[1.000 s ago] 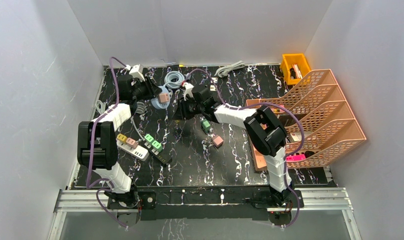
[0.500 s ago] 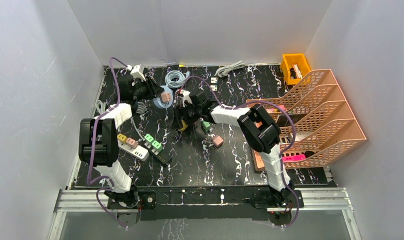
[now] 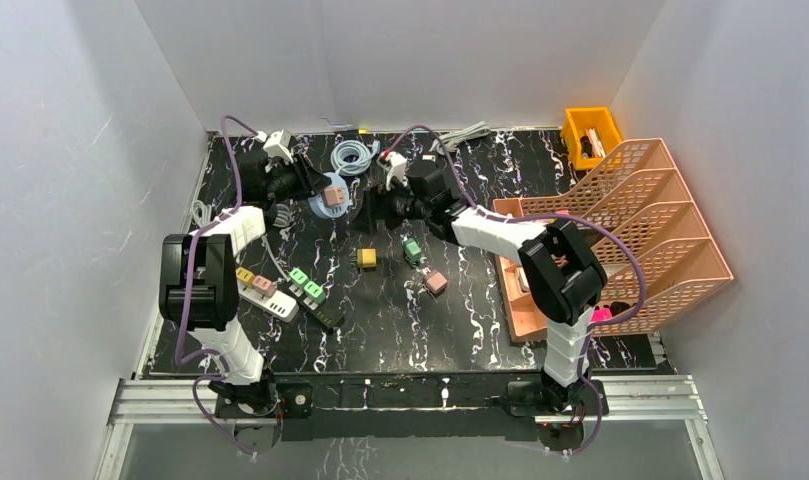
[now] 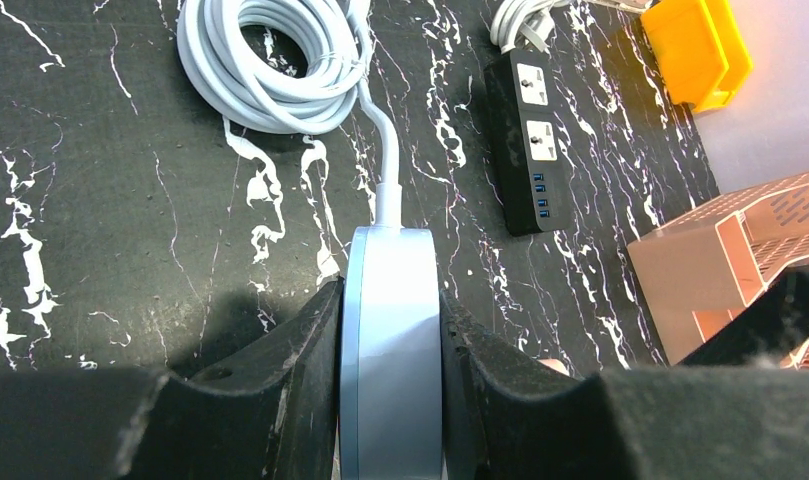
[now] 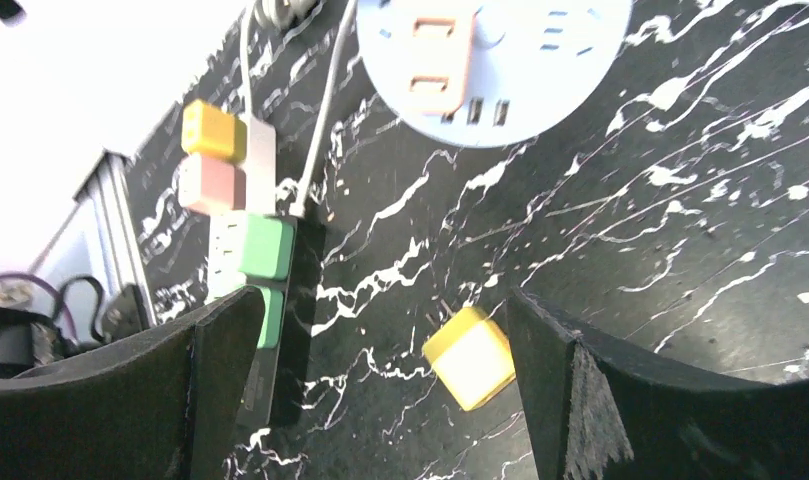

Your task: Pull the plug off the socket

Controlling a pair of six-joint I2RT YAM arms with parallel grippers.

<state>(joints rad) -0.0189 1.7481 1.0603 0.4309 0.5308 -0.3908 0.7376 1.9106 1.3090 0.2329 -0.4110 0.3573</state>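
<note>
left end effector [image 4: 390, 310]: grips socket [image 4: 390, 400] | right end effector [image 5: 380, 300]: spread, clear of plug [image 5: 470, 357]

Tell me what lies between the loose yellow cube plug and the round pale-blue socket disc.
Nothing but bare black marbled tabletop separates the yellow cube plug from the round pale-blue socket; the right wrist view shows that stretch plainly.

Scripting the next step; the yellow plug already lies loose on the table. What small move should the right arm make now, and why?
Probably move the open, empty right pincer toward the pink plug and line up around it. That plug sits in the round socket, which the left pincer clamps, while the yellow plug lies free.
</note>
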